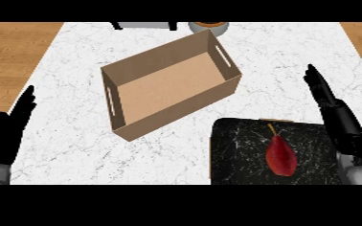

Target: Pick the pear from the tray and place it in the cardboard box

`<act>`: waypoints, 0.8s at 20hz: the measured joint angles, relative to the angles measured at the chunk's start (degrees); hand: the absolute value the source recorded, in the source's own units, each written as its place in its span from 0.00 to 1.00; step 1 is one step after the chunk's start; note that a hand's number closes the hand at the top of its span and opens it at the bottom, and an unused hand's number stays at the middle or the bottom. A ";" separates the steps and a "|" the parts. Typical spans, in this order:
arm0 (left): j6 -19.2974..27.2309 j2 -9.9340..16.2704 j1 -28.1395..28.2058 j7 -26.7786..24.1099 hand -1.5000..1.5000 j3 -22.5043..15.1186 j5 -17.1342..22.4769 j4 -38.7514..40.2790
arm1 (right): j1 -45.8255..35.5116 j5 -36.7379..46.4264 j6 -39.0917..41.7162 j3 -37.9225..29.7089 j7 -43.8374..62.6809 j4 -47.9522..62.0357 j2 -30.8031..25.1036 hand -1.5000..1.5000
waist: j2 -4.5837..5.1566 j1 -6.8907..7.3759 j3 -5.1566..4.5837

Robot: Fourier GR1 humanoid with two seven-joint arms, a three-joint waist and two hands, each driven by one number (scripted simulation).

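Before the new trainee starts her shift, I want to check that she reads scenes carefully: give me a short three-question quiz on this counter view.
1. True or false: the pear lies inside the box.
2. Which hand is nearer the tray? A) left hand B) right hand
3. Fill in: the pear's stem points toward the ____ edge of the view.

Key
1. False; it lies on the tray, and nothing shows inside the box.
2. B; it is by the tray's right side, fingers straight, while the left hand is at the view's left edge.
3. Top.
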 measured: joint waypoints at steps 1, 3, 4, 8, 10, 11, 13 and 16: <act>0.15 0.44 0.61 0.08 0.50 0.51 -0.12 -1.08 | 0.01 -0.65 0.55 0.18 0.18 -0.57 0.58 0.00 | 0.34 -0.42 -0.40; 1.29 0.41 0.78 -0.76 0.50 0.77 -1.47 -1.45 | -0.62 -4.05 4.40 -0.42 -0.14 0.56 0.87 0.00 | 0.94 -1.05 -0.98; 1.58 0.65 0.57 -1.55 0.50 1.18 -1.96 -0.94 | -0.14 -6.03 6.72 -0.22 0.09 0.35 1.07 0.00 | 1.14 -1.47 -1.19; 2.24 1.17 -1.29 -2.41 0.50 1.17 -3.64 -0.07 | -1.19 -2.54 12.88 1.60 -1.24 -0.48 -5.28 0.00 | 1.20 -2.04 -2.08; 2.46 0.75 -1.76 -2.73 0.50 0.94 -4.01 0.69 | 0.57 4.69 12.49 4.21 -5.46 0.39 -8.25 0.00 | 1.53 -2.57 -2.05; 2.18 0.61 -2.32 -3.34 0.50 1.00 -4.06 1.67 | 1.86 6.02 12.44 4.97 -8.43 2.77 -7.64 0.00 | 1.69 -2.66 -2.00; 2.39 0.03 -2.48 -4.35 0.50 0.88 -4.45 2.79 | 3.92 3.45 14.46 4.00 -14.49 6.88 -6.12 0.00 | 1.96 -2.82 -1.86; 2.62 -0.84 -3.47 -5.04 0.50 0.53 -5.14 4.17 | 5.43 0.17 19.96 2.63 -24.16 12.64 -5.43 0.00 | 2.08 -2.89 -1.78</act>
